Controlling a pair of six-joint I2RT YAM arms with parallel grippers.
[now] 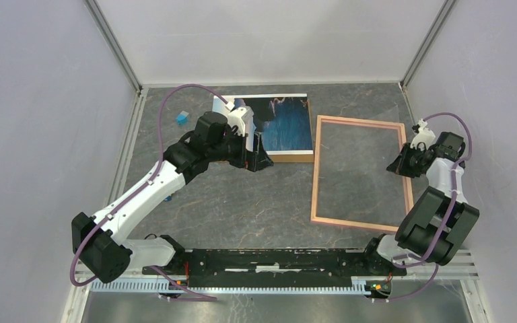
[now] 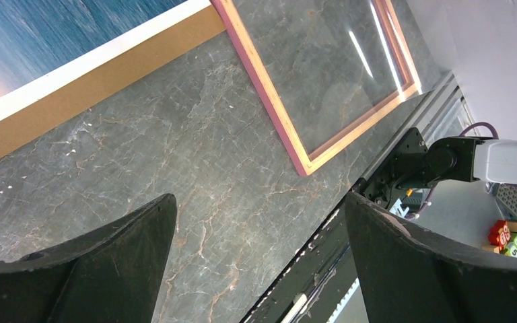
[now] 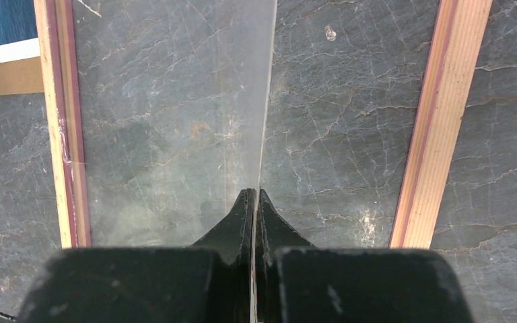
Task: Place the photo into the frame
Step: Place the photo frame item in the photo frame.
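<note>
The photo (image 1: 286, 124), a blue and dark landscape print with white edge strips, lies face up at the back of the table on a brown backing board (image 1: 289, 157). My left gripper (image 1: 259, 161) hovers at the board's near edge, open, with only table between its fingers (image 2: 141, 242). In the left wrist view the photo (image 2: 54, 33) and the board (image 2: 108, 64) are at the top left. The frame (image 1: 316, 171), with its salmon-pink rim, lies flat to the right. My right gripper (image 1: 404, 163) is at the frame's right rim, shut on a thin clear sheet (image 3: 259, 101) seen edge-on.
A small blue block (image 1: 182, 118) sits at the back left near the wall. The arm-base rail (image 1: 276, 259) runs along the near edge. Enclosure walls stand on three sides. Coloured blocks (image 2: 515, 235) lie beyond the table edge in the left wrist view.
</note>
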